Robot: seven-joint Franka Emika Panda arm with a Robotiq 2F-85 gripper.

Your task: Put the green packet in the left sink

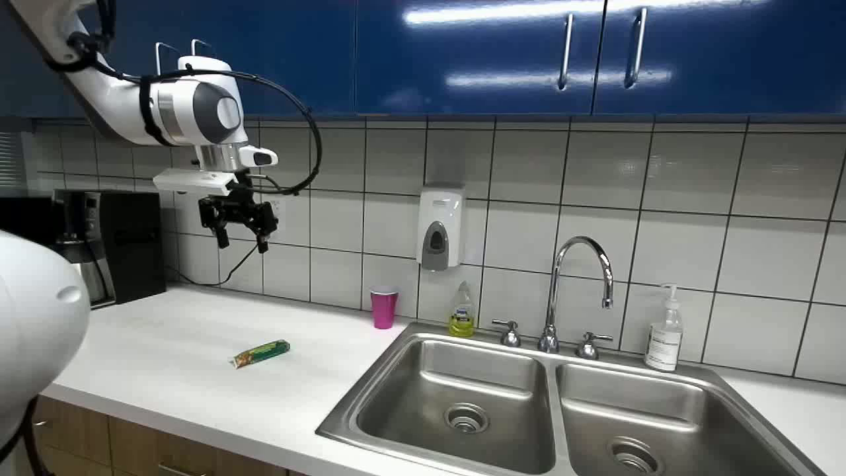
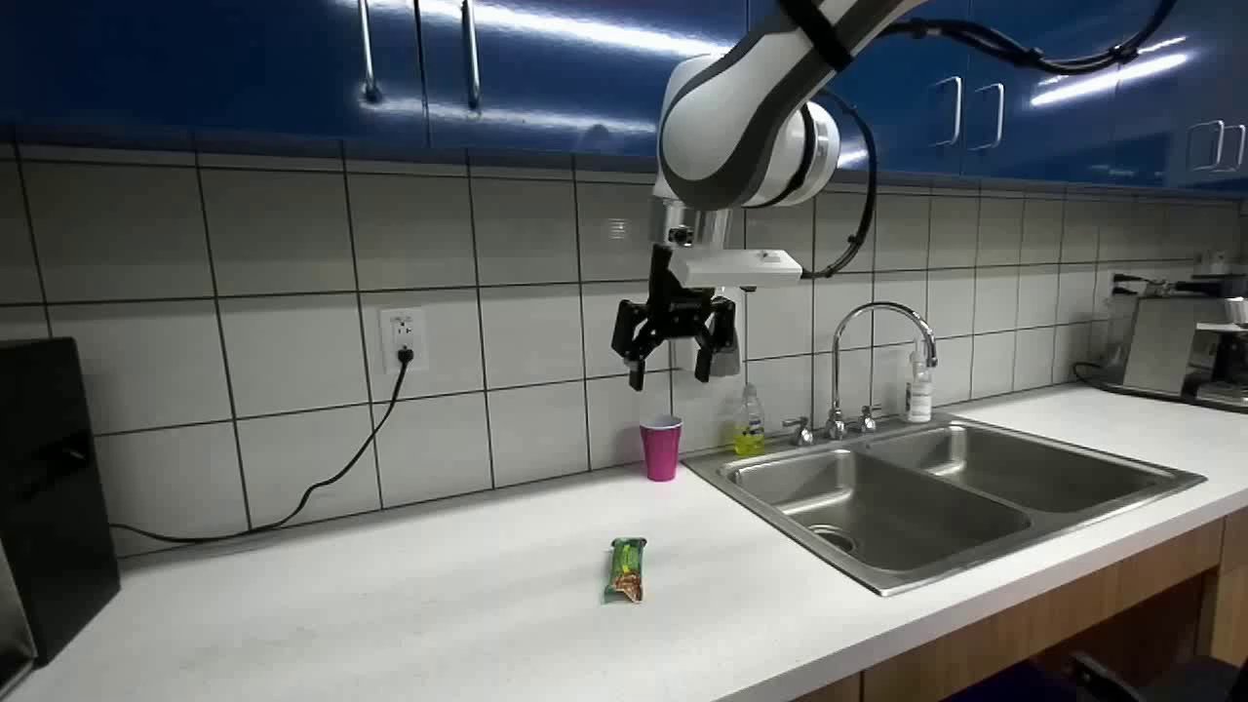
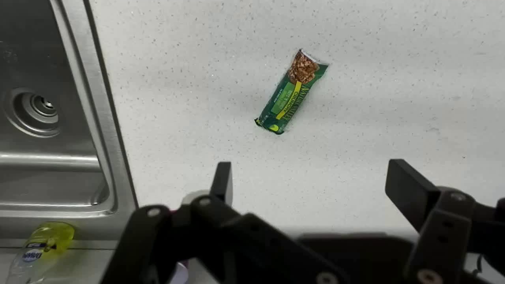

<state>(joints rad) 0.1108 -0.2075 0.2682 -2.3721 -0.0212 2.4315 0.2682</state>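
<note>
The green packet, a small snack bar wrapper with a brown-orange end, lies flat on the white counter in both exterior views (image 1: 262, 353) (image 2: 625, 568). It also shows whole in the wrist view (image 3: 292, 94), above the fingertips in the picture. My gripper is open and empty, high above the counter, in both exterior views (image 1: 243, 246) (image 2: 670, 376). Its two fingers stand wide apart in the wrist view (image 3: 308, 177). The left sink, a steel basin with a round drain, shows in both exterior views (image 1: 410, 423) (image 2: 907, 522) and at the wrist view's left edge (image 3: 35, 157).
A pink cup (image 1: 384, 309) (image 2: 661, 450) stands by the wall near the sink corner. A dish soap bottle (image 1: 462, 316) (image 3: 43, 244), faucet (image 1: 554, 284) and pump bottle (image 1: 663, 337) line the back rim. The right basin (image 1: 634, 413) adjoins. A black appliance (image 2: 49, 487) stands opposite.
</note>
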